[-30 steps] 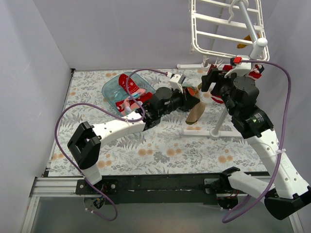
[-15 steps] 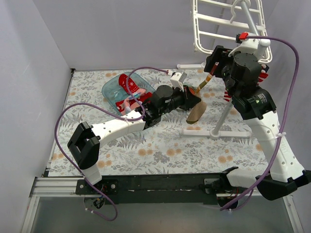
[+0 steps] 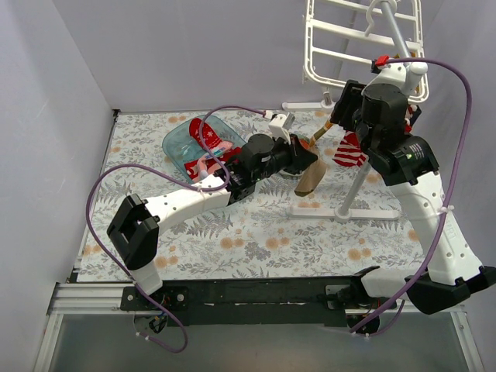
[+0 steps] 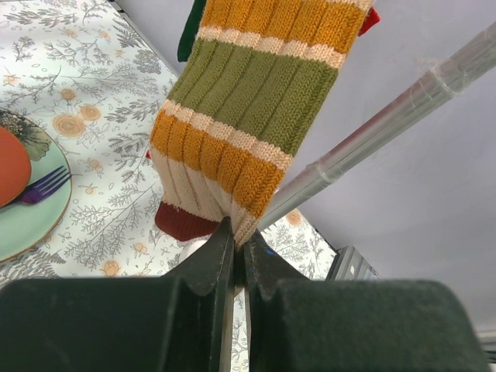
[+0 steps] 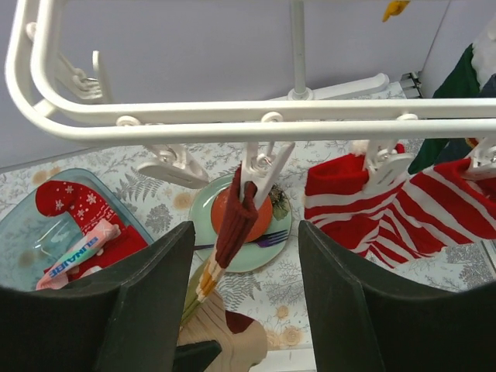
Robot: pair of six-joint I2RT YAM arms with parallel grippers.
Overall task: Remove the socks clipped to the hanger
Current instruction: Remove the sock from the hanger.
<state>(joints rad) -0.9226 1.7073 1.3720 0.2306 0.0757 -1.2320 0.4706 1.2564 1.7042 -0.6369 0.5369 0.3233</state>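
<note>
Below the hanger, holds the mustard sock by its middle in the left claw, pressed together on a fold of knit. Has brought the right claw up within the last second from lower under the hanger to its front bar, and has begun narrowing it. Now brackets the clip with fingers spread, one each side, touching neither clip nor sock as far as can be told. Points, most likely, to a squeeze on the clip to free the cuff while pulling from below; sock not yet off. Leaves the red-white sock clipped just right of that clip on the same bar. Shows red and pink socks already in the tub, down left of the hanger on the desk.

Soft ribbed knit, banded mustard, olive and cream, dark red at cuff and heel, drawn slanting from clip to left claw. Hard white plastic for the hanger: rounded parallel bars, small dangling clips. Translucent blue tub, rounded corners. Floral cloth over the desk.
</note>
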